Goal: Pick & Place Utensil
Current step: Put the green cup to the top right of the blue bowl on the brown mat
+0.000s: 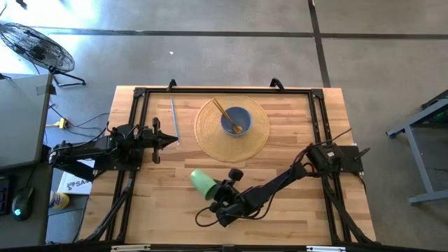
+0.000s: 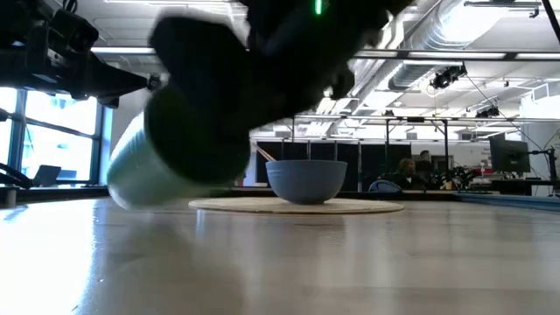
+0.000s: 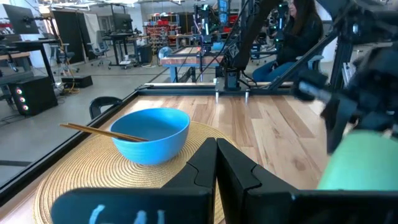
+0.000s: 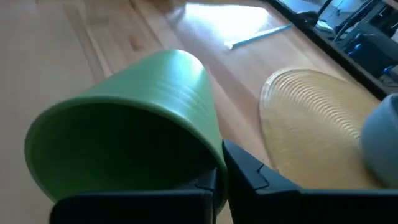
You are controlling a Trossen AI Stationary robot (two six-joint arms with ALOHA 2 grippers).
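Note:
A green cup (image 1: 203, 182) lies tipped on its side near the table's middle, and my right gripper (image 1: 225, 190) is shut on it. In the right wrist view the green cup (image 4: 124, 118) turns its open mouth to the camera. A blue bowl (image 1: 236, 120) stands on a round woven mat (image 1: 210, 136). Thin golden sticks (image 3: 106, 132) lie in the blue bowl (image 3: 152, 132) and lean over its rim. A pale blue rod (image 1: 173, 119) lies flat on the table beside the mat. My left gripper (image 1: 171, 141) is shut and hovers left of the mat, touching nothing. My right gripper (image 4: 221, 171) holds the green cup by the rim of its open mouth (image 4: 214, 152). One finger (image 4: 249, 174) lies outside the wall and the other seems to sit inside the mouth. The cup is tilted on its side; whether it touches the table, I cannot tell.
A black frame (image 1: 140, 94) runs along the table's left, far and right sides. Bare wood lies on the near side, in front of the cup. People sit at desks in the room behind the table (image 2: 407, 171).

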